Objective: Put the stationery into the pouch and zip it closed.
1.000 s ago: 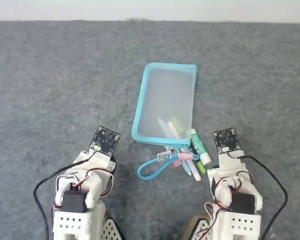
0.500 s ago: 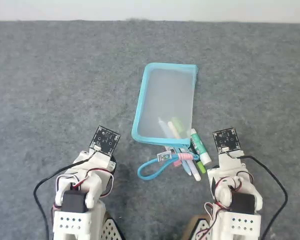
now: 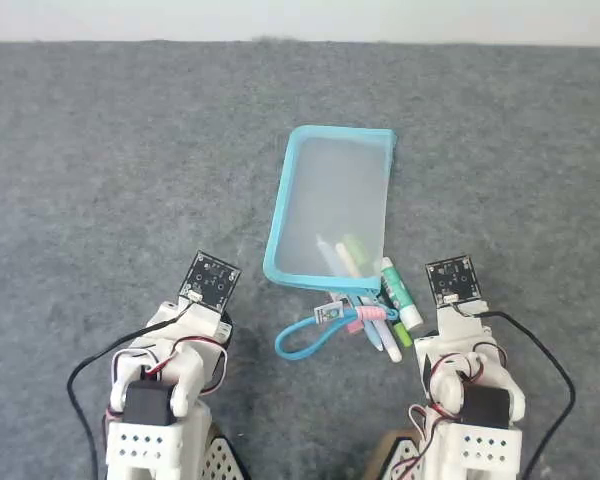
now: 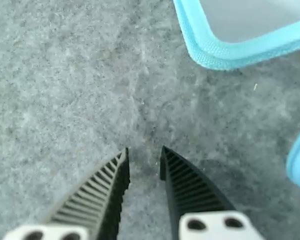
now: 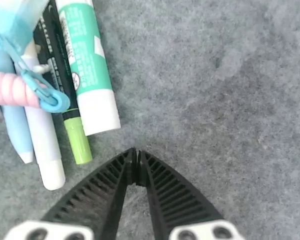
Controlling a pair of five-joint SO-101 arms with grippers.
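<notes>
Beside pouch (image 3: pixel 330 200) mouth | green-label stick (image 5: pixel 87 65), print illegible | left pincer (image 4: pixel 144 150) narrowly apart | right pincer (image 5: pixel 136 151) tips touching, empty

Pouch (image 4: pixel 225 55) cut off by the left wrist view's edge past one corner, blue loop (image 4: pixel 299 160) likewise cropped, pens (image 3: pixel 342 258) dimly seen through the pouch wall, upper ends blurred, glue stick (image 5: pixel 85 65) cropped in the right wrist view.

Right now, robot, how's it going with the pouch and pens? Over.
Left gripper slightly open, right gripper shut, both empty. Pens half out of the pouch mouth. Blue strap lies across them.
</notes>
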